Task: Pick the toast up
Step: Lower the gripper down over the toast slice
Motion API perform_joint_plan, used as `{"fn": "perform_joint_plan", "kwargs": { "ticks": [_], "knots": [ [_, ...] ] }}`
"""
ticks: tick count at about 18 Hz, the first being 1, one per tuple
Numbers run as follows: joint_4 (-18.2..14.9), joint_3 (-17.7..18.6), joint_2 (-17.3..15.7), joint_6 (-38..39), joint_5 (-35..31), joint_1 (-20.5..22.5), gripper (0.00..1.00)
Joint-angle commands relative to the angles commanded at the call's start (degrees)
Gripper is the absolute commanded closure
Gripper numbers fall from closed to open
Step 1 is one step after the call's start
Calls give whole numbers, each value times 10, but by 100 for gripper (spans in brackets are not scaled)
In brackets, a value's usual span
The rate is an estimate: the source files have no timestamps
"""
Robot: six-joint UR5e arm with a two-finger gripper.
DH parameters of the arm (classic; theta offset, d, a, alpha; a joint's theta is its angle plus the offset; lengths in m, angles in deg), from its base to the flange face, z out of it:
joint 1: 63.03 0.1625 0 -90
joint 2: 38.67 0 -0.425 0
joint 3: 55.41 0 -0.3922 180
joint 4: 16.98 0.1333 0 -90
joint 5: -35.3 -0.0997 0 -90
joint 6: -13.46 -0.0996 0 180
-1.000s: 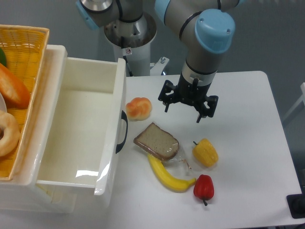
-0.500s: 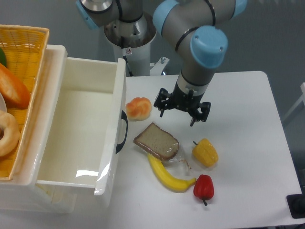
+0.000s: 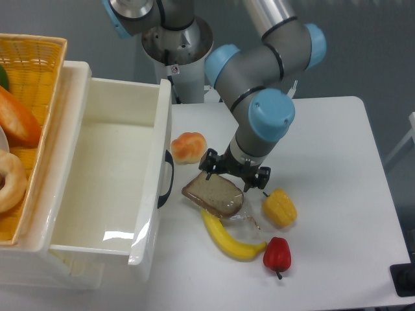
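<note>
- My black two-finger gripper (image 3: 235,176) hangs low over the far edge of the flat brown bread slice in crinkly clear plastic wrap (image 3: 213,194); my fingers are spread apart, holding nothing.
- The toast lies on the white table (image 3: 337,162), just beside the black handle (image 3: 166,179) of the white open bin (image 3: 107,175).
- The curved yellow banana (image 3: 230,239) lies against the slice's near edge.
- The round orange-yellow bun (image 3: 189,147) sits near the bin, behind the slice.
- The yellow pepper (image 3: 279,207) sits to the right of my fingers, and the red pepper (image 3: 277,254) is in front of it.
- A woven yellow basket (image 3: 29,78) sits at the far left.
</note>
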Motion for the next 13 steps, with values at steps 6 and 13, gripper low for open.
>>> {"fn": "perform_joint_plan", "kwargs": {
  "ticks": [6,13],
  "knots": [
    [-2,-1,-5,184,-9,-11,0],
    [-4,-1,-3,341,-135,-43,0]
  ]
}}
